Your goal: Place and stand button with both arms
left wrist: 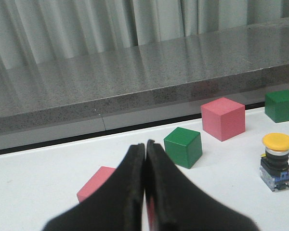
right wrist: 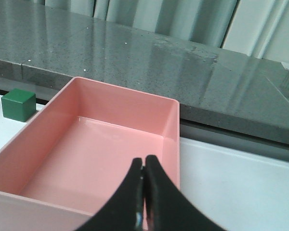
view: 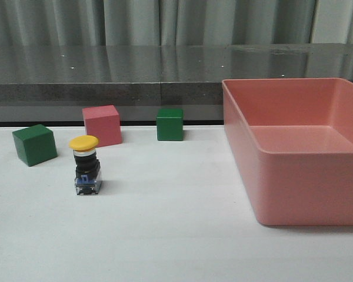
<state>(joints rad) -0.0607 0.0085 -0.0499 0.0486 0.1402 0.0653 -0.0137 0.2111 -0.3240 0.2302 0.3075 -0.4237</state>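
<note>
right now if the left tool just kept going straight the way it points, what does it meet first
Probably the nearer green cube, just beyond the shut left tool and slightly to one side. A pink block lies closer but further off the line. Depth is unclear from the wrist view.

Matte black fingers taper to blunt tips on both grippers; a reddish strip, perhaps padding, lines one.

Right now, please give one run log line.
button: upright on table, free | left gripper: shut, empty | right gripper: shut, over pink bin
</note>
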